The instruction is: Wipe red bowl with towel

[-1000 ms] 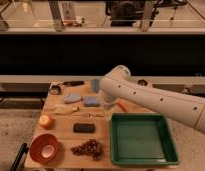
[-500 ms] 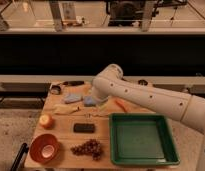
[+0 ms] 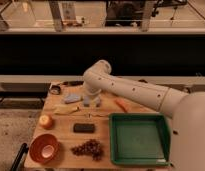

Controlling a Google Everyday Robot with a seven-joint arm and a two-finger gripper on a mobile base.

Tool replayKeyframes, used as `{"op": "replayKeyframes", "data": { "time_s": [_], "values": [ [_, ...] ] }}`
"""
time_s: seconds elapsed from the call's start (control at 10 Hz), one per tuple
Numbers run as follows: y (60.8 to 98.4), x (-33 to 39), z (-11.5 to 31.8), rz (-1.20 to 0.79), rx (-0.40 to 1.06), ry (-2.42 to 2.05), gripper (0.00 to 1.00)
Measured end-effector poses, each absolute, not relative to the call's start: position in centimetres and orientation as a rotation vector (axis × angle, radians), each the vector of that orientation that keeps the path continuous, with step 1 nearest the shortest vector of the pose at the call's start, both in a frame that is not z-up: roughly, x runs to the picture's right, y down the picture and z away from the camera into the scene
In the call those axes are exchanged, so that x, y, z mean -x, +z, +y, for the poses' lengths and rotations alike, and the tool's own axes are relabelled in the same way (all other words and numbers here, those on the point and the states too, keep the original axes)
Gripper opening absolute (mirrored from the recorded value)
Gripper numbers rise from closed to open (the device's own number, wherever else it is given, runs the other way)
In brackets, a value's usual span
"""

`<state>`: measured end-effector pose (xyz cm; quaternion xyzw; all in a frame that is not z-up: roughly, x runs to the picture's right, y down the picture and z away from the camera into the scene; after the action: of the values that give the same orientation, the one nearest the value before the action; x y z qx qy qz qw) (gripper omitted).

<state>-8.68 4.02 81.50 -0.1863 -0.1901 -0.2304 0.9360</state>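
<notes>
Gripper (image 3: 91,101) pointed down over the back-left part of the wooden table (image 3: 63,134), well above the surface, hanging off my wrist with the forearm stretching away toward the right edge. I cannot tell whether it is spread, closed or pinching anything; the wrist housing crowds it. Just beside it toward the left edge: the light blue towel (image 3: 71,98), a small flat piece with its long axis roughly along the back edge, slightly slanted. Whether I am touching it I cannot say. Red bowl (image 3: 44,148) sits at the front-left corner, upright, mouth up, well apart from me. It lies diagonally off: toward the front edge and further left. That diagonal is what the coming move turns on, I judge: towel first, then carry it down to the bowl. Along that line lie a pale yellow item (image 3: 63,109) and an orange fruit (image 3: 45,121) near the left edge, which I may have to clear. Further out: a dark block (image 3: 83,128) mid-table, grapes (image 3: 89,148) at the front edge beside the bowl, a carrot (image 3: 122,105), and a green tray (image 3: 166,140) filling the front-right corner.
</notes>
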Motion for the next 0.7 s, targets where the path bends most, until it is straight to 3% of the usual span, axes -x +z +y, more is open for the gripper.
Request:
{"op": "replayKeyframes", "data": {
  "time_s": [0.7],
  "values": [
    [83.5, 12.5, 3.6, -0.367, 0.319, -0.38, 0.8]
  ]
}}
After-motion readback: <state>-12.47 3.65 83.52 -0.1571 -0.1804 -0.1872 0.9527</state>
